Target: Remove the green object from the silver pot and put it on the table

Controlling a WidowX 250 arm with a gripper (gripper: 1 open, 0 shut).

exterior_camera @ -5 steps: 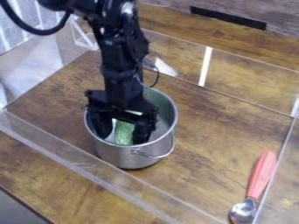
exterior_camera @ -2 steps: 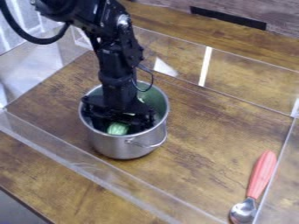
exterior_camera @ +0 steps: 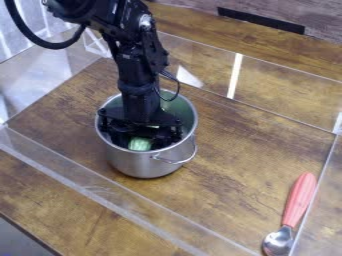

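Fingers (exterior_camera: 138, 131) of the gripper (exterior_camera: 140, 135) are lowered inside the silver pot (exterior_camera: 150, 157), with the black arm (exterior_camera: 131, 60) rising straight above them toward the upper left of the view. Both fingers are spread apart on either side of the green object (exterior_camera: 138, 145). Only a small patch of the green object shows between and just below the fingertips; the remainder is hidden by the gripper body and the pot wall. Whether the green object is lifted clear of the pot floor cannot be told from this view.

Around the fingers on every side stands the pot's steel wall, its rim level with the lower part of the gripper. A small loop handle (exterior_camera: 174, 158) projects from the rim on the near right side of the fingers. The pot rests upright on the table (exterior_camera: 227, 190), a dark wooden surface with visible grain.

Far to the lower right of the fingers, well apart from the pot, lies a spoon (exterior_camera: 293, 214) with a red handle and a metal bowl, flat on the wood. Clear plastic walls (exterior_camera: 80, 180) enclose the work area, the nearest one running just in front of the pot.
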